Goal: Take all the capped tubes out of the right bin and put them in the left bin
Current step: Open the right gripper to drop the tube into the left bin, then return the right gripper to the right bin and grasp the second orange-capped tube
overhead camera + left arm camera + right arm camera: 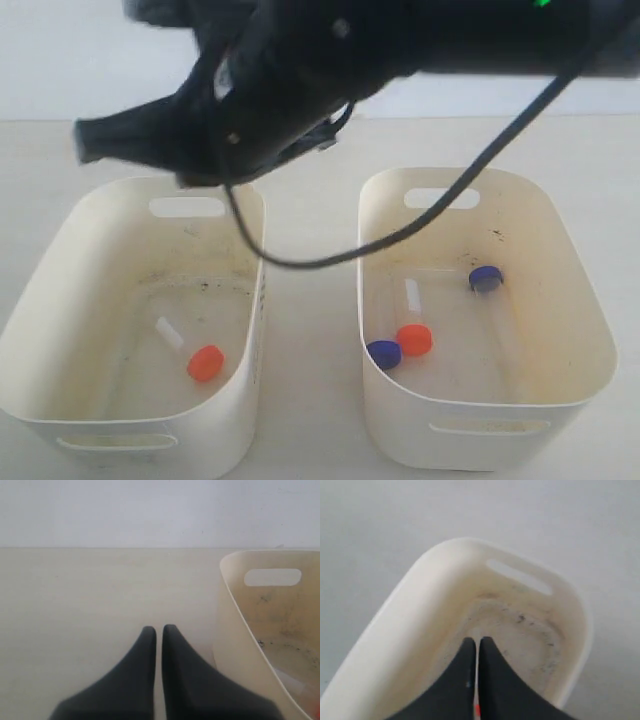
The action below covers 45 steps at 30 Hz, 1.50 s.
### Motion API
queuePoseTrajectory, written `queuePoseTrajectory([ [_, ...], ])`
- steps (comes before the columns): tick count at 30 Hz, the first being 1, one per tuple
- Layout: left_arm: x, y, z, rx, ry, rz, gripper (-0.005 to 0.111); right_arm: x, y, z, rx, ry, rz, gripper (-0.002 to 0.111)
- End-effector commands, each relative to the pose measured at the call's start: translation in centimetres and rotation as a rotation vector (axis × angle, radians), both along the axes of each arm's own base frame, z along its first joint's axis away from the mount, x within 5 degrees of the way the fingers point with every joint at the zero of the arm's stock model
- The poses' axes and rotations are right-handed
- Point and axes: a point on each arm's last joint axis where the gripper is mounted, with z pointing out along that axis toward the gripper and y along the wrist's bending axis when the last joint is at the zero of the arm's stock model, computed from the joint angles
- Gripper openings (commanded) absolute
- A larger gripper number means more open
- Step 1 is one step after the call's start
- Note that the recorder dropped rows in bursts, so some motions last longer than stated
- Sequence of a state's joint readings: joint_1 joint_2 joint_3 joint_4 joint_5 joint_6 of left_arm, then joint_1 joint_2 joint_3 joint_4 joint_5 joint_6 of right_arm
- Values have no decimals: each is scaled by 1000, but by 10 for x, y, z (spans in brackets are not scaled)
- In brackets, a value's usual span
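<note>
Right gripper [478, 640]: my jaws are closed with only a hairline gap between the black fingers, and nothing is gripped at the tips. It hangs over the left bin [70, 260], above the speckled greyish floor and toward the end wall with the slot handle. A sliver of orange-red shows low in the gap between the fingers; it is possibly the cap of the tube lying below, but the right wrist view is too tight to confirm. In the exterior view my right arm reaches across the middle and is blurred, with its black cable [300, 262] looping down between the bins.

Left gripper [159, 628]: my jaws are drawn together and empty, well above the bare table [310, 380], just beside the left bin's outer wall and apart from it.

Left bin contents: one orange-capped tube [188, 348] lying flat on the floor, cap toward the near end.

Right bin [575, 260], yellowish inside: three capped tubes on the floor. An orange-capped tube in the right bin [412, 318] lies with its cap touching or just beside a blue-capped tube [383, 354] at the near left. A second blue-capped tube [485, 278] lies apart, toward the far right
</note>
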<state>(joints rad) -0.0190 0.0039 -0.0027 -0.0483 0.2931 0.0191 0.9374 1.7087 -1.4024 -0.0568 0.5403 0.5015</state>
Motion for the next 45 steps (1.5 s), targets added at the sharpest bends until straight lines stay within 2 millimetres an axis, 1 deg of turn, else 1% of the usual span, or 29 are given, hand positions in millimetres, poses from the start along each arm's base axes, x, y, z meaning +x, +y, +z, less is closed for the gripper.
queuePoseTrajectory([
  [1, 0, 0, -1, -11, 1, -3, 4, 31, -57, 18, -74, 43, -187, 0],
  [3, 0, 0, -1, -11, 1, -3, 4, 41, -78, 17, -118, 87, -252, 0],
  [5, 0, 0, -1, -11, 1, -3, 4, 47, -92, 14, -167, 115, -279, 0],
  [7, 0, 0, -1, -11, 1, -3, 4, 49, -100, 13, -194, 140, -299, 0],
  [10, 0, 0, -1, -11, 1, -3, 4, 53, -107, 9, -187, 152, -327, 0],
  [13, 0, 0, -1, -11, 1, -3, 4, 58, -119, -4, -170, 209, -382, 0],
  [16, 0, 0, -1, -11, 1, -3, 4, 57, -133, -23, -218, 270, -410, 0],
  [18, 0, 0, -1, -11, 1, -3, 4, 54, -139, -35, -248, 305, -414, 0],
  [21, 0, 0, -1, -11, 1, -3, 4, 50, -140, -45, -259, 329, -414, 0],
  [26, 0, 0, -1, -11, 1, -3, 4, 46, -142, -56, -269, 346, -414, 0],
  [31, 0, 0, -1, -11, 1, -3, 4, 39, -146, -73, -276, 373, -430, 0],
  [34, 0, 0, -1, -11, 1, -3, 4, 40, -146, -78, -290, 385, -430, 0],
  [38, 0, 0, -1, -11, 1, -3, 4, 43, -144, -95, -338, 428, -423, 0],
  [45, 0, 0, -1, -11, 1, -3, 4, 48, -141, -109, -353, 442, -416, 0],
])
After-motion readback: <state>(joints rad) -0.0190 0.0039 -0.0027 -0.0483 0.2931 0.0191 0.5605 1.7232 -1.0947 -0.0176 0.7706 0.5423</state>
